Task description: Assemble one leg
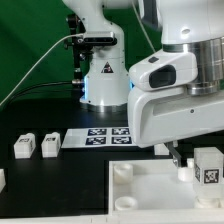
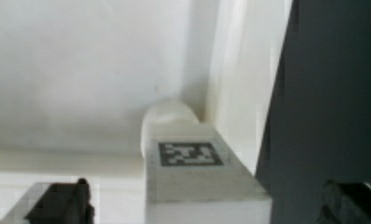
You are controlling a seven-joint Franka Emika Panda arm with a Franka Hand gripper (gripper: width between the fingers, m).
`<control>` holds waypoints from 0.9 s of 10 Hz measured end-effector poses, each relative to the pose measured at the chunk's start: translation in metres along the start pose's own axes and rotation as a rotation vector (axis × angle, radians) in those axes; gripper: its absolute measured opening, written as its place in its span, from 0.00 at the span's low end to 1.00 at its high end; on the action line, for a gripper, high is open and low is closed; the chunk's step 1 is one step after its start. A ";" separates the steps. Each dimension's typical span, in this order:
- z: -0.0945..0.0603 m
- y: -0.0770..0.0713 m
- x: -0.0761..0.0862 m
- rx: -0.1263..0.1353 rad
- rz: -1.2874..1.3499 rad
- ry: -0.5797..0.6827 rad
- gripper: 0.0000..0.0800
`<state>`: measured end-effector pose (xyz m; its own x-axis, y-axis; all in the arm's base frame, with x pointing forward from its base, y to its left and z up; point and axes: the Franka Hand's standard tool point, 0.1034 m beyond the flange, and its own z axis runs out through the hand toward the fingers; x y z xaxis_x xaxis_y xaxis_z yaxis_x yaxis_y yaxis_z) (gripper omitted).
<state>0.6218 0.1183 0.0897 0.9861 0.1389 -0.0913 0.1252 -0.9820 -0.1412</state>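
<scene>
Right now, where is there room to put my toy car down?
The bare black table between the two small blocks and the white panel is free. It is crowded at the exterior view's right, where the claw hangs by the leg.

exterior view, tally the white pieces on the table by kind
legs: 3
edge-cut white block, maybe another leg: 1
tabletop panel: 1
marker board: 1
total: 6
</scene>
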 end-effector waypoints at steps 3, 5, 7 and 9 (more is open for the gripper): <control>-0.008 0.009 0.011 -0.002 0.011 0.027 0.81; -0.006 0.011 0.012 -0.004 0.013 0.030 0.81; -0.002 0.012 0.014 -0.006 0.025 0.043 0.81; -0.002 0.012 0.014 -0.006 0.025 0.042 0.65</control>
<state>0.6376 0.1082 0.0889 0.9927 0.1087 -0.0528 0.1008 -0.9859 -0.1338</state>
